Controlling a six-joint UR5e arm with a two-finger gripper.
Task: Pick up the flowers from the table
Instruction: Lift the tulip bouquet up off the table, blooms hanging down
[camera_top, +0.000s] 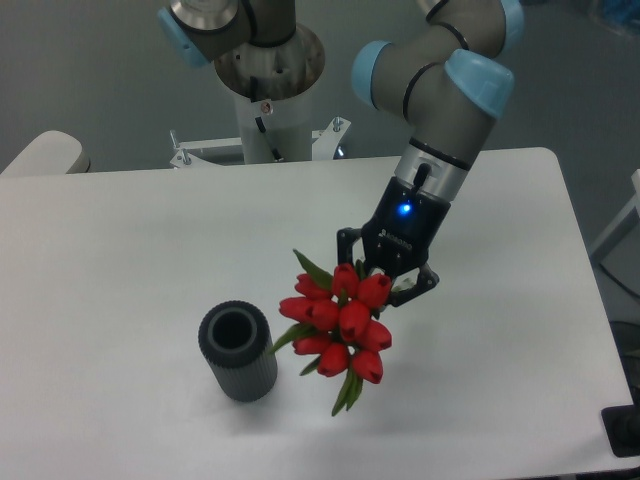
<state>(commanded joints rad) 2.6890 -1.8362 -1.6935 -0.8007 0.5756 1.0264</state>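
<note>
The flowers (338, 322), a bunch of red tulip buds with green leaves, hang in the air above the white table (120, 260), buds pointing down toward the camera. My gripper (388, 277) is shut on the stems just behind the buds. The rest of the stems is hidden behind the gripper and wrist.
A dark grey ribbed cylinder (238, 352) stands upright on the table to the left of the bunch, open end up. The robot's base (268, 70) rises at the far edge. The table's right edge runs close to the arm's side.
</note>
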